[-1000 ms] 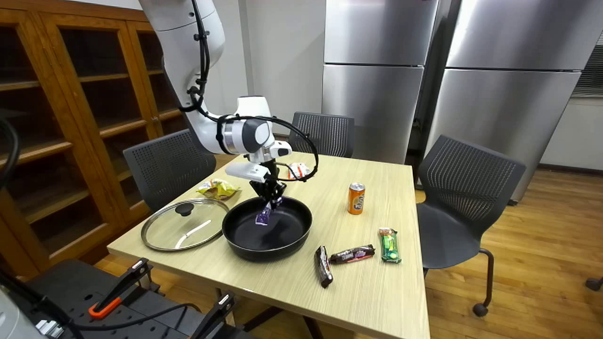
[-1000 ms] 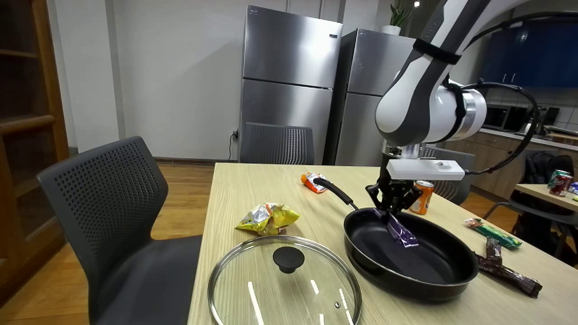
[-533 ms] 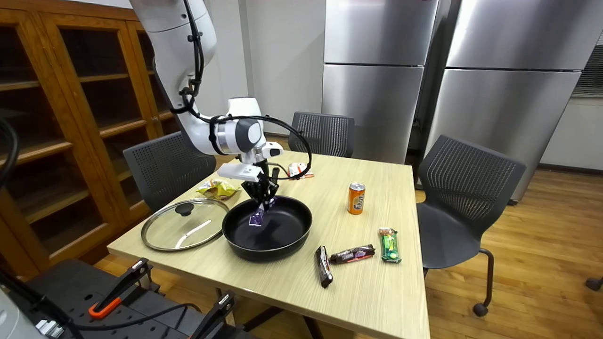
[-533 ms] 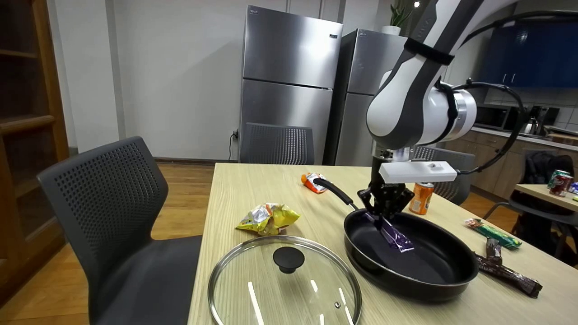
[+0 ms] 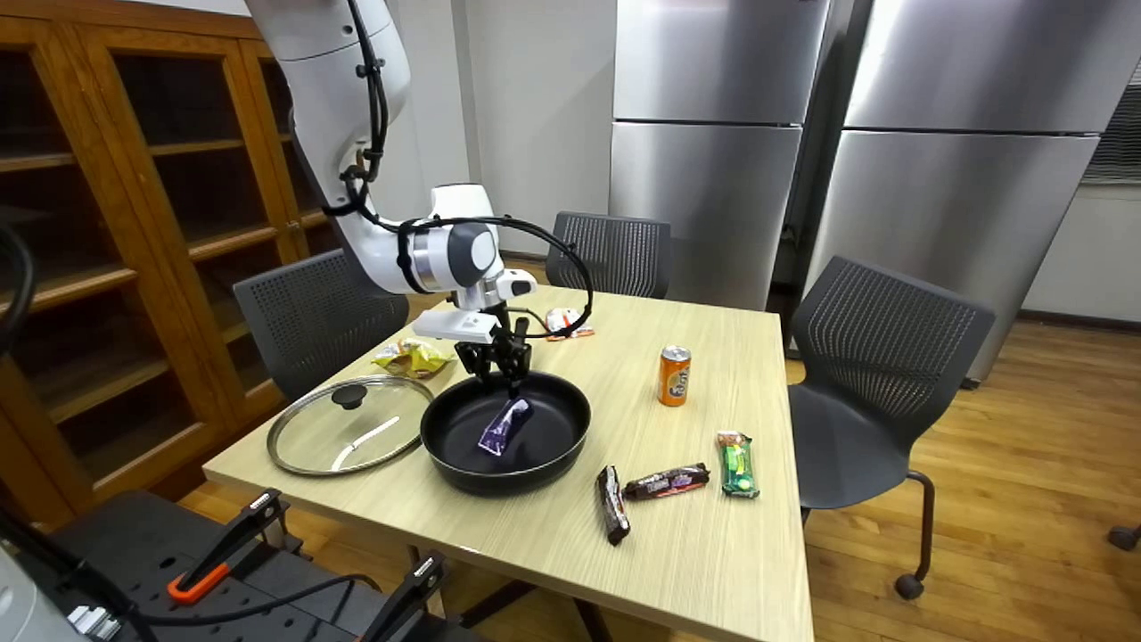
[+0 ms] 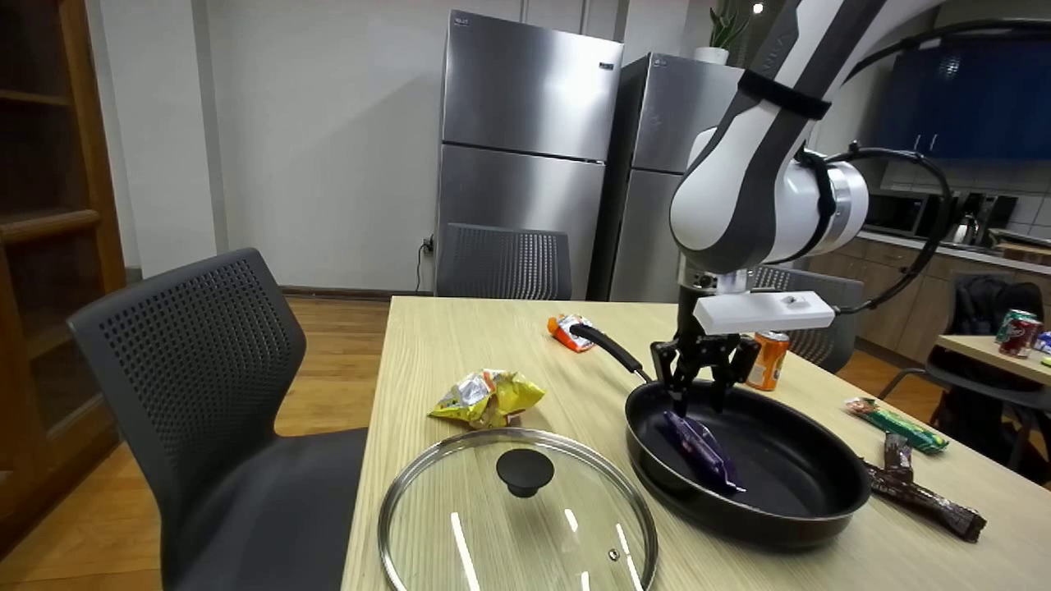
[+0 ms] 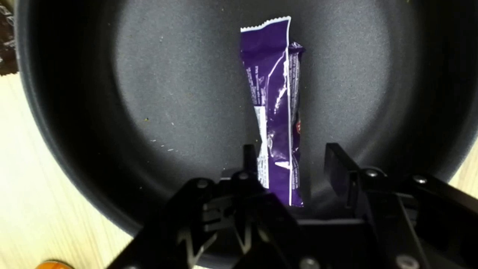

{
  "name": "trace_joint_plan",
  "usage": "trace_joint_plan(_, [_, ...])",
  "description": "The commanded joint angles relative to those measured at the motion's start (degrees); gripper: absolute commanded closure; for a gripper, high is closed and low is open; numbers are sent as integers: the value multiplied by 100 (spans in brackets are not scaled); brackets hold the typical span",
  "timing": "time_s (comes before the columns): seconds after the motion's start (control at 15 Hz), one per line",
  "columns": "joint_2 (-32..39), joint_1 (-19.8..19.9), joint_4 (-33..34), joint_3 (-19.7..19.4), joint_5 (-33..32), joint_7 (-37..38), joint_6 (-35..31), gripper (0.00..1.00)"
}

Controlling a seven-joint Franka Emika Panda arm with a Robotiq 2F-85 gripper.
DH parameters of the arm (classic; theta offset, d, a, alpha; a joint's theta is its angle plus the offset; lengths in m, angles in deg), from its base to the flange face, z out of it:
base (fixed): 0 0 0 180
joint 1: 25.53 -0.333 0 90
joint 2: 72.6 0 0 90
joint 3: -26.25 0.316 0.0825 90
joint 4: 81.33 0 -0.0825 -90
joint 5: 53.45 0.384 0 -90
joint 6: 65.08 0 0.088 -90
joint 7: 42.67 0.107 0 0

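Observation:
A purple wrapped bar [image 7: 274, 93] lies on the floor of a black frying pan [image 7: 179, 74]. My gripper [image 7: 291, 153] stands open above the bar's near end in the wrist view. Its two fingers are on either side of the bar, the right finger [image 7: 338, 172] with a visible gap. The left one is close to the wrapper; whether it touches I cannot tell. In both exterior views the gripper [image 6: 698, 406] points down into the rear part of the pan [image 5: 548, 437], with the purple bar [image 5: 505, 426] below the fingertips.
A glass lid [image 5: 303, 428] with a black knob lies beside the pan. Around them are a yellow snack bag [image 6: 488, 398], an orange-white packet [image 6: 572, 331] by the pan handle [image 6: 608, 349], an orange can [image 5: 675, 376], two brown bars [image 5: 667, 481] and a green one [image 5: 737, 464].
Over the first half second the gripper shifted slightly left in both exterior views, carrying the purple bar. Since then its jaws have opened and the bar has dropped onto the pan floor.

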Motion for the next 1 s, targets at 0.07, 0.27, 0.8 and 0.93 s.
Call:
trace_joint_plan(0.07, [-396,289,-300,86,-28,-74,36,9])
trace_joint_plan(0.27, [-545,529,-384,109,53,-94,-1,0])
trace_joint_plan(0.8, [-869,1565,-374,217,548,-219,79,0])
trace_joint_plan(0.93, [-886,1817,-312,238,701,-257,136,0])
